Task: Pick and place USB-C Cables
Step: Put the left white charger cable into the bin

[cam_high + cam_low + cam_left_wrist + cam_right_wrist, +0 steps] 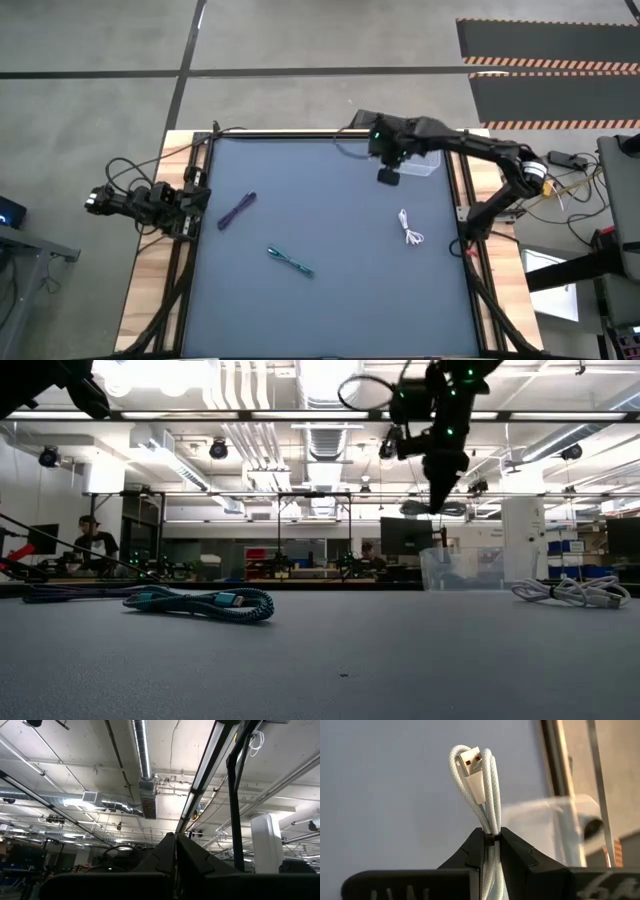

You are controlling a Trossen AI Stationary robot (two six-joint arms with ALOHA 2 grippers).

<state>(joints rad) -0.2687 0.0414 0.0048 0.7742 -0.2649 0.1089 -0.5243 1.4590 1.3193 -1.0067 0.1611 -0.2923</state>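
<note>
My right gripper point(388, 176) hovers high over the table's far right part, beside the clear plastic bin point(424, 161), shut on a white folded USB-C cable point(479, 785). In the low view that gripper point(440, 480) stands well above the bin point(458, 570). A second white cable point(410, 230) lies flat on the mat at the right. The dark purple cable point(237, 210) lies at the left and the teal cable point(290, 261) near the middle. My left gripper point(175, 851) is shut and parked off the table's left edge, pointing up at the ceiling. My right gripper pinches the folded white cable between its two fingers point(512, 852), across the several strands of the bundle point(490, 827). The looped end with a plug point(473, 768) sticks out beyond the fingertips. The cable is lifted clear of the table.
The dark mat point(330, 300) has a raised black frame around it and bare wood strips point(150, 290) at the sides. The clear bin stands at the far right corner. In the low view, people sit at desks point(95, 545) in the room beyond.
</note>
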